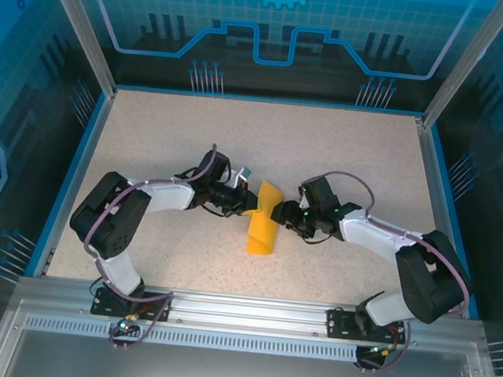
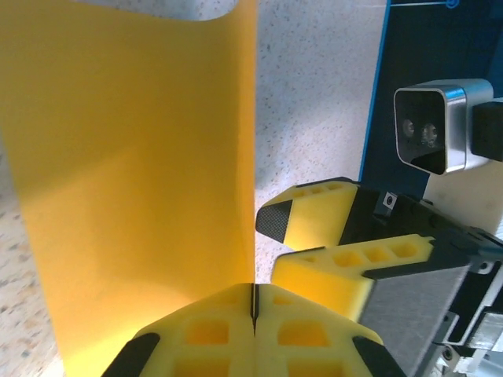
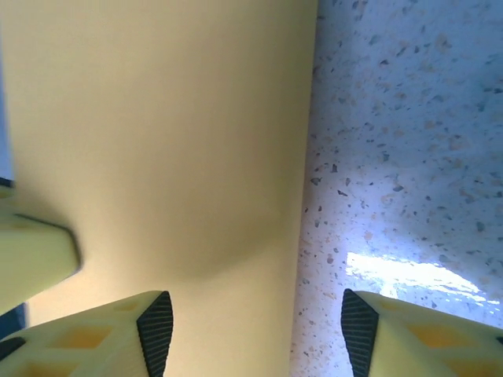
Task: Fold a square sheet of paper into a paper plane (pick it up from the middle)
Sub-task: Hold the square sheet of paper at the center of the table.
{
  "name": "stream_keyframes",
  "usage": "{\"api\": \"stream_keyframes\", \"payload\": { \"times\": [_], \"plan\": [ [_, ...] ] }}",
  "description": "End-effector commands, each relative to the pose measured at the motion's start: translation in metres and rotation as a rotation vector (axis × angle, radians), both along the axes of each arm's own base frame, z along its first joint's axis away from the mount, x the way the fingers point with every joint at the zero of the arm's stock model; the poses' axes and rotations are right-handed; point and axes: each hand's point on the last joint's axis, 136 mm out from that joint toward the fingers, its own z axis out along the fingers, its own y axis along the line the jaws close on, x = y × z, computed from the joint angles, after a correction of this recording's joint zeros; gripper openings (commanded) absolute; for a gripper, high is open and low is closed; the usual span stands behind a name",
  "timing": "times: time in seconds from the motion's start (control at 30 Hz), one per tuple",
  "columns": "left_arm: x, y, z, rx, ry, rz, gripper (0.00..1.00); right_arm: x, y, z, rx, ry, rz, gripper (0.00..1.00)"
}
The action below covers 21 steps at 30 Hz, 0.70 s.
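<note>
The square sheet of paper (image 1: 263, 221) is orange-yellow and shows as a narrow, curved strip lying mid-table between the two arms. My left gripper (image 1: 248, 202) is shut on the strip's long edge; in the left wrist view the yellow fingers (image 2: 212, 330) meet on the paper (image 2: 134, 181) where its edge enters them. My right gripper (image 1: 279, 214) stands open at the strip's opposite side. In the right wrist view its jaws straddle the paper's (image 3: 157, 141) edge, with the right gripper (image 3: 255, 334) touching nothing I can see. A paper plane is out of view.
The speckled beige table (image 1: 344, 153) is bounded by blue walls and a metal rail (image 1: 240, 308) at the near edge. The right gripper's open fingers (image 2: 314, 220) and its wrist camera (image 2: 440, 126) sit close beside the left gripper.
</note>
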Motion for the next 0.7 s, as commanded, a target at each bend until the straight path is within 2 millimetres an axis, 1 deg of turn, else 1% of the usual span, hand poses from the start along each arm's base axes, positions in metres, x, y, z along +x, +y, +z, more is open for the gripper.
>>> {"api": "stream_keyframes", "payload": {
  "times": [0.0, 0.13, 0.17, 0.3, 0.4, 0.5, 0.57, 0.67],
  "plan": [
    [-0.008, -0.015, -0.004, -0.054, 0.035, -0.037, 0.01, 0.001, -0.006, 0.004, 0.049, -0.011, -0.033, 0.65],
    [-0.014, -0.028, -0.009, -0.058, 0.031, -0.079, 0.04, 0.000, -0.007, 0.000, 0.035, 0.004, -0.019, 0.69],
    [-0.014, -0.029, -0.012, -0.053, 0.036, -0.076, 0.04, -0.001, -0.006, -0.002, 0.034, 0.011, -0.016, 0.69],
    [-0.013, -0.023, -0.022, 0.008, 0.030, -0.054, 0.05, -0.002, -0.008, -0.011, 0.008, 0.040, -0.018, 0.70],
    [-0.012, -0.019, -0.024, 0.046, 0.017, -0.044, 0.05, -0.003, -0.010, -0.018, -0.041, 0.060, -0.014, 0.70],
    [-0.012, -0.015, -0.026, 0.079, 0.005, -0.044, 0.06, -0.004, -0.003, -0.018, -0.074, 0.063, 0.018, 0.70],
    [-0.013, -0.014, -0.029, 0.100, 0.007, -0.049, 0.07, -0.004, -0.001, -0.021, -0.090, 0.067, 0.028, 0.68],
    [-0.012, -0.011, -0.031, 0.122, 0.002, -0.043, 0.07, -0.004, -0.002, -0.025, -0.109, 0.077, 0.016, 0.66]
  ]
}}
